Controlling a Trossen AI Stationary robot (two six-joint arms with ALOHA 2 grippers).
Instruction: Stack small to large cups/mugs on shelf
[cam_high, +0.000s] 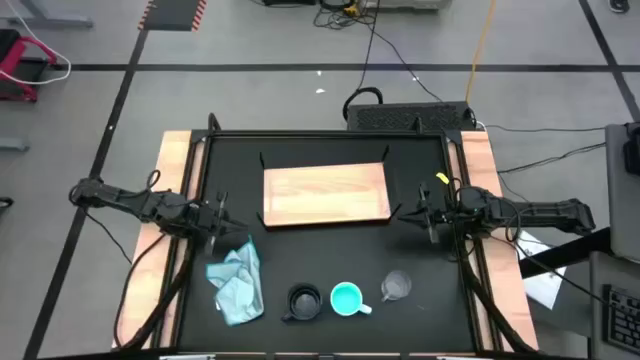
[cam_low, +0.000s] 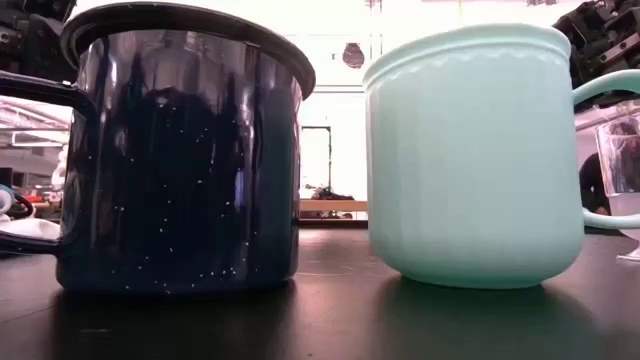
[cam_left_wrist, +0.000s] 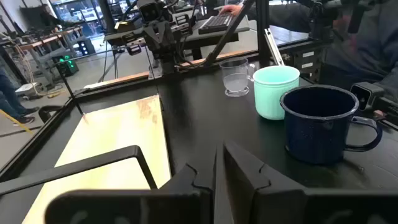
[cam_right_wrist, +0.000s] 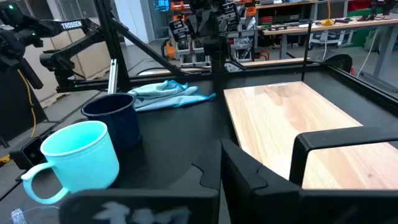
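Three vessels stand upright in a row on their bases near the table's near edge: the dark navy speckled mug (cam_high: 303, 302) (cam_low: 180, 150) (cam_left_wrist: 320, 124), the turquoise mug (cam_high: 346, 298) (cam_low: 470, 150) (cam_right_wrist: 78, 155) and the clear glass cup (cam_high: 397, 286) (cam_left_wrist: 236, 74). The light wooden shelf (cam_high: 325, 195) (cam_left_wrist: 118, 137) (cam_right_wrist: 292, 118) lies flat at the table's middle on its black corner brackets. My left gripper (cam_high: 222, 215) (cam_left_wrist: 217, 171) hovers shut beside the shelf's left end. My right gripper (cam_high: 425, 215) (cam_right_wrist: 221, 168) hovers shut beside its right end. Neither holds anything.
A crumpled light blue cloth (cam_high: 238, 280) (cam_right_wrist: 165, 93) lies on the black tabletop left of the dark mug, below my left gripper. Wooden side rails (cam_high: 175, 180) border the table left and right. Cables and equipment stand on the floor beyond the far edge.
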